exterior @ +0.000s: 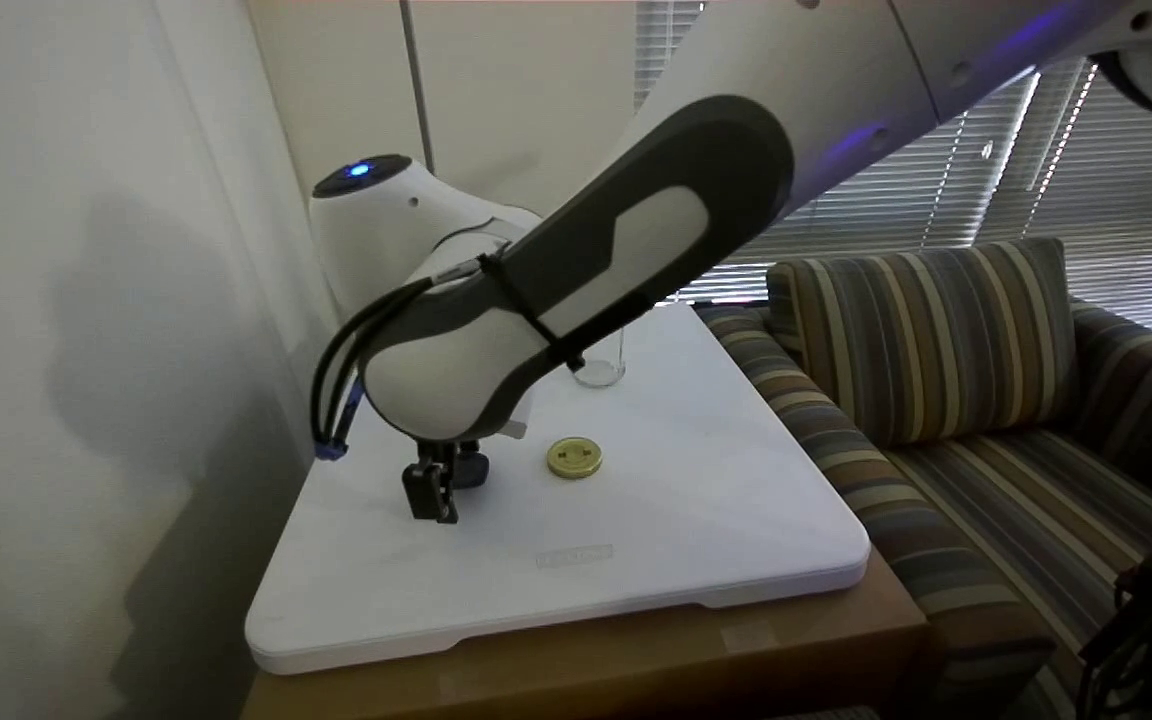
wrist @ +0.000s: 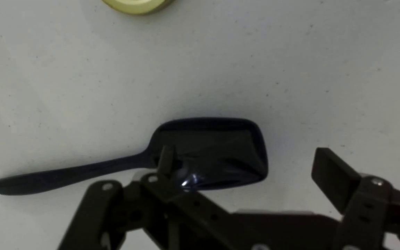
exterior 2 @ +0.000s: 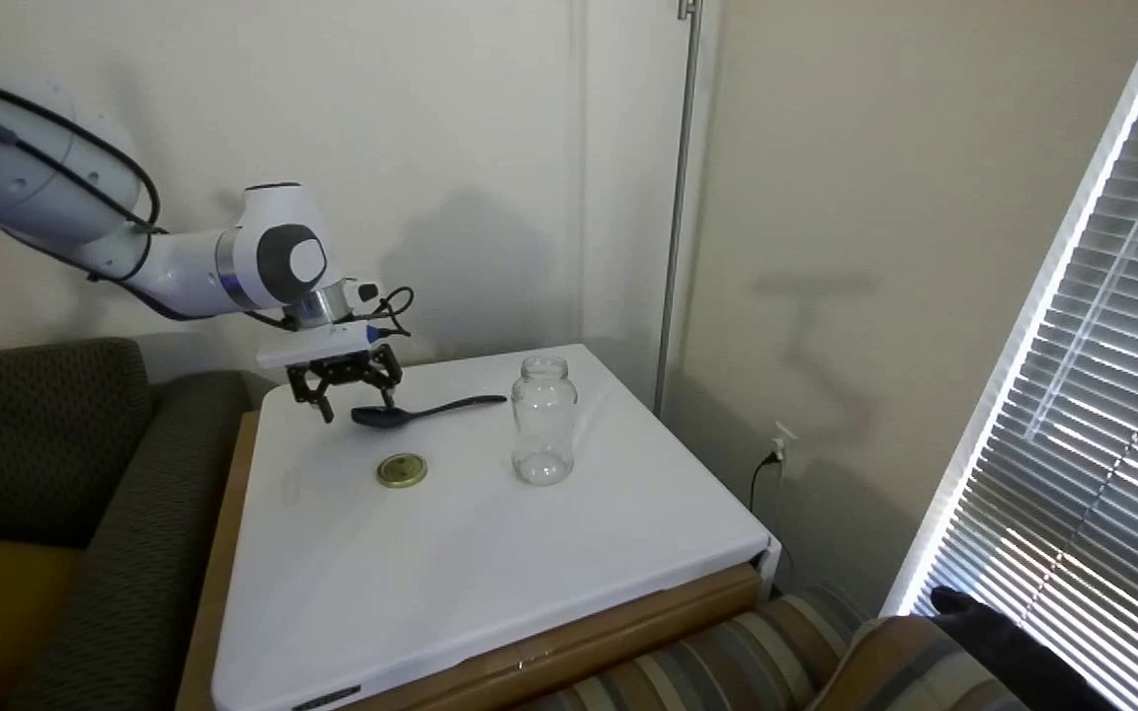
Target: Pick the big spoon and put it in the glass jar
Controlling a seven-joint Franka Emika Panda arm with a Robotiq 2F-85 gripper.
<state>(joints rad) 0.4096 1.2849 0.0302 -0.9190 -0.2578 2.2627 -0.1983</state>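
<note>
The big spoon [exterior 2: 446, 407] is black and lies flat on the white table. In the wrist view the spoon [wrist: 217, 149] has its bowl in the middle and its handle towards the left. In an exterior view a dark rounded shape, apparently its bowl [exterior: 471, 470], shows beside the gripper [exterior: 436, 495]; the rest is hidden by the arm. My gripper [exterior 2: 358, 409] is open and empty over the bowl. In the wrist view one finger of the gripper [wrist: 245, 160] overlaps the bowl near the handle; the other is beyond its end. Touching is unclear. The glass jar [exterior 2: 543, 430] stands upright, open-topped; the arm partly hides the jar [exterior: 600, 373].
A flat gold lid [exterior: 574, 457] lies on the white table [exterior: 696, 500] near the spoon, also seen in an exterior view [exterior 2: 401, 470] and the wrist view [wrist: 137, 5]. A wall [exterior 2: 431, 148] runs along the table. A striped sofa [exterior: 916, 360] stands beside it.
</note>
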